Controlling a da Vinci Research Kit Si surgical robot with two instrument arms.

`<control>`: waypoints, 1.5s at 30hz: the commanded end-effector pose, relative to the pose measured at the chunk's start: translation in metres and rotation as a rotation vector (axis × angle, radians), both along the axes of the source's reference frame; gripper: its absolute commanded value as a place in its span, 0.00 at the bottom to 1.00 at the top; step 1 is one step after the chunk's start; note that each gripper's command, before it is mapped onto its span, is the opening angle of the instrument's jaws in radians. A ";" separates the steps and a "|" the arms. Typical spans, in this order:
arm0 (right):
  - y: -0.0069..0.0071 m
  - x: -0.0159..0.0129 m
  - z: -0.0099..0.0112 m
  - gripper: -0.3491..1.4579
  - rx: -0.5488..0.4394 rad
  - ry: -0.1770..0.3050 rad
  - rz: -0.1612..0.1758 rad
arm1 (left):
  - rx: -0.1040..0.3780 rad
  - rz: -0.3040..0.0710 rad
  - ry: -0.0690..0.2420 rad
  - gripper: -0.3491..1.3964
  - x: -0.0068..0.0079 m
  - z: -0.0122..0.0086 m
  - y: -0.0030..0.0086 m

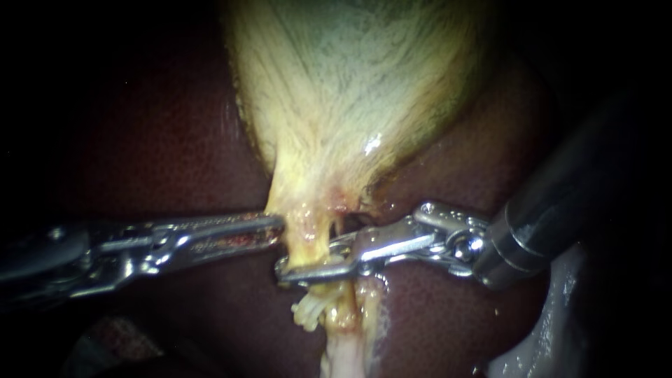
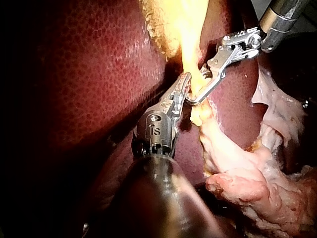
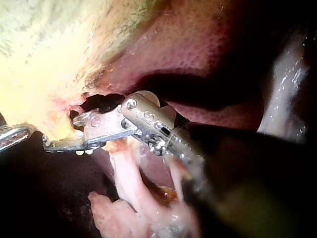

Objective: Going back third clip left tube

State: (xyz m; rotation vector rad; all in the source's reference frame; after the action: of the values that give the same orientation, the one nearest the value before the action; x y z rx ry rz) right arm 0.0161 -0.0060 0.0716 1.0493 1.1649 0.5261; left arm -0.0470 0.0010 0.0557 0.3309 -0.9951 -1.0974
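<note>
- Left tube point(image 1: 308, 241) leaves the gallbladder point(image 1: 350, 91) neck, its long axis in line with the gallbladder's; pale clips point(image 1: 306, 313) sit farther from the neck, count unclear.
- Your right instrument point(image 1: 308, 264) straddles it just past the neck, jaws narrowly apart. Withdrawal looks barely begun.
- Your left instrument point(image 1: 278, 227) pinches the neck's side.

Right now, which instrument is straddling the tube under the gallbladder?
The right instrument, coming in from the right: its open jaws straddle the tube. The left instrument sits higher, at the gallbladder neck.
</note>
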 end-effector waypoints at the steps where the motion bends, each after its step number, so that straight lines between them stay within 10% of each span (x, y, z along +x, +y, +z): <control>1: -0.0001 0.0000 0.0000 0.00 -0.001 0.001 -0.001 | 0.000 0.000 0.000 0.00 0.0000 0.0000 0.0000; 13: -0.0004 0.0002 0.0000 0.01 -0.014 0.002 -0.004 | 0.000 0.000 0.000 0.00 0.0000 -0.0001 0.0000; 16: -0.0007 0.0006 -0.0004 0.25 -0.080 0.027 -0.011 | 0.000 0.000 0.000 0.00 0.0000 -0.0001 0.0000; 22: -0.0015 0.0016 -0.0011 0.44 -0.176 0.060 -0.019 | 0.000 0.000 0.000 0.00 -0.0001 -0.0001 0.0001; 45: -0.0001 0.0018 0.0003 0.50 -0.448 0.149 -0.040 | 0.000 0.000 0.000 0.00 0.0000 -0.0007 -0.0003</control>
State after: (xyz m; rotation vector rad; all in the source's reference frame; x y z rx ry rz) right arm 0.0178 -0.0061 0.0719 0.7290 1.3150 0.1413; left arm -0.0470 0.0007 0.0549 0.3313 -0.9953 -1.0977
